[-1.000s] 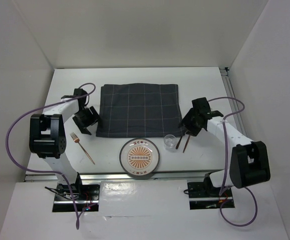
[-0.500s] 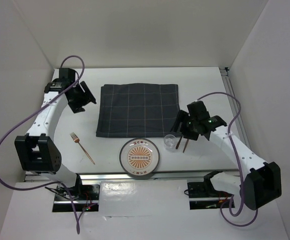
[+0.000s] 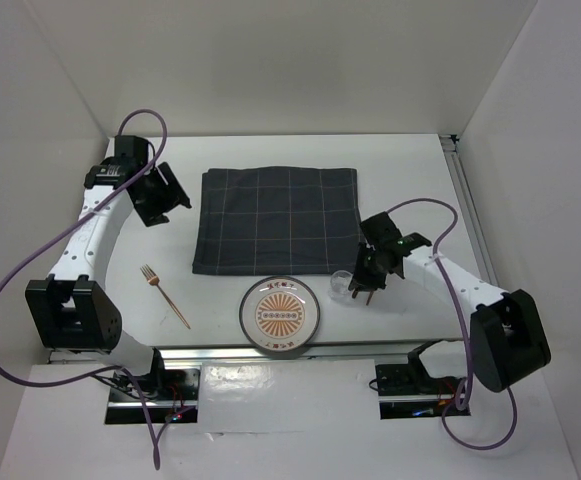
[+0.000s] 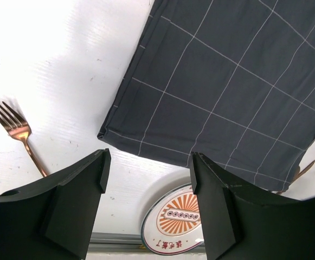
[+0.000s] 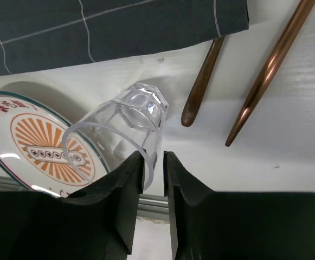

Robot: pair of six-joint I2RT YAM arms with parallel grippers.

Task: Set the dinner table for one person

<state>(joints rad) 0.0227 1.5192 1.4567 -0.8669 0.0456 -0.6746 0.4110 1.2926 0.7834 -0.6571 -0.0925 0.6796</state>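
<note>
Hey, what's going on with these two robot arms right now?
The right end effector is pinching the rim of a clear glass beside the plate. The left end effector hangs open by the left edge of the checked cloth, holding nothing. The fork lies on the table.

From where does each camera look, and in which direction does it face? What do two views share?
Top external: high behind the robot, facing down on the dinner table; left arm with left tool, right arm with right tool show.
Left wrist: high above the table, facing down at the checked cloth and fork; its open tool's two fingers show.
Right wrist: low, facing the glass, whose wall sits between its fingers.
Shared: both wrist views hold the plate and the cloth's edge.
</note>
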